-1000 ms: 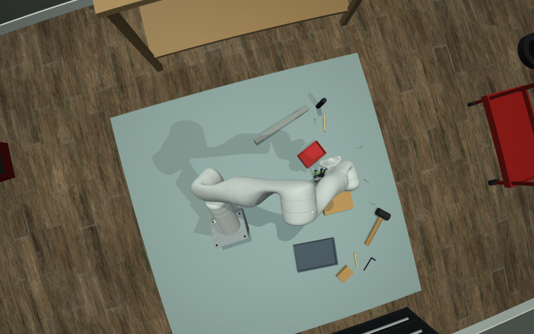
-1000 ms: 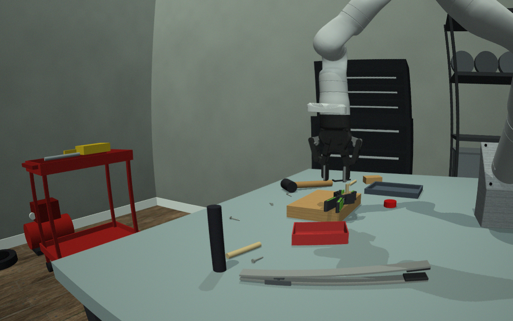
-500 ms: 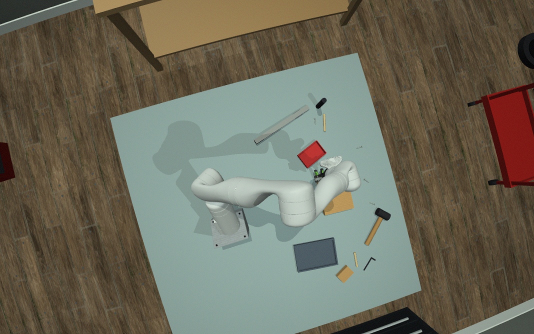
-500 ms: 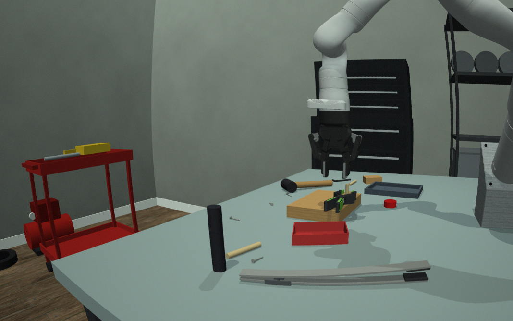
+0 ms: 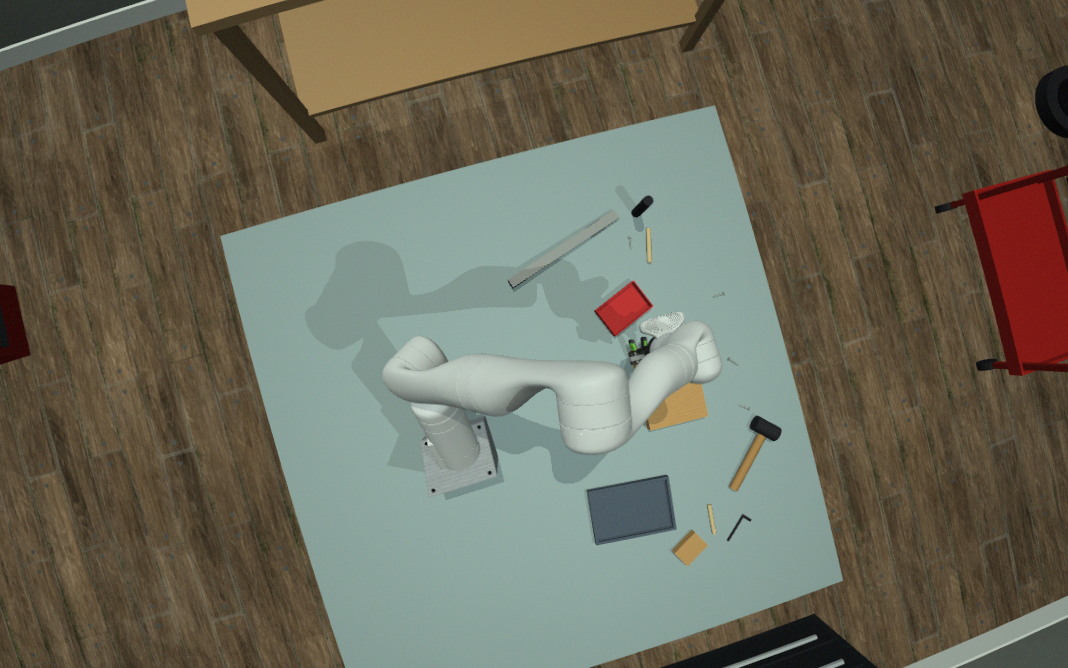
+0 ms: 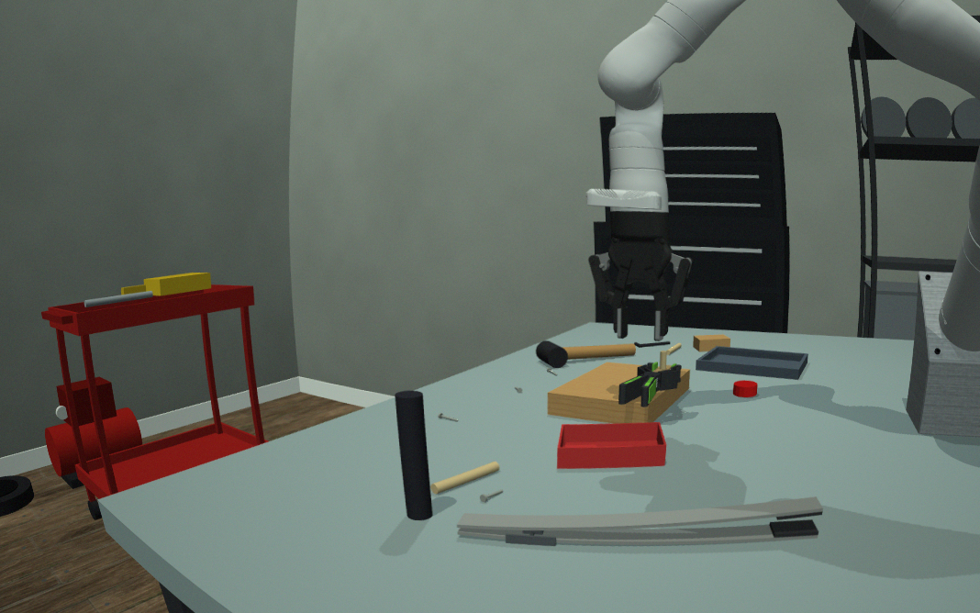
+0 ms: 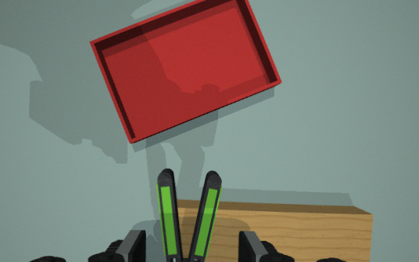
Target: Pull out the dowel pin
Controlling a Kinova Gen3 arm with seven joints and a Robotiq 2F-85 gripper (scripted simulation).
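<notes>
Half open, with nothing held in the gripper [image 6: 639,334] [image 7: 192,241], above the bench board [image 5: 683,408] [image 6: 588,394] [image 7: 314,235], right of centre in exterior. Too hidden to make out the block's seating; in wrist, cut off at lower centre beyond the spring clamp [image 5: 632,345] [image 6: 633,390] [image 7: 169,221]'s handles, splayed lengthwise toward the top edge.
</notes>
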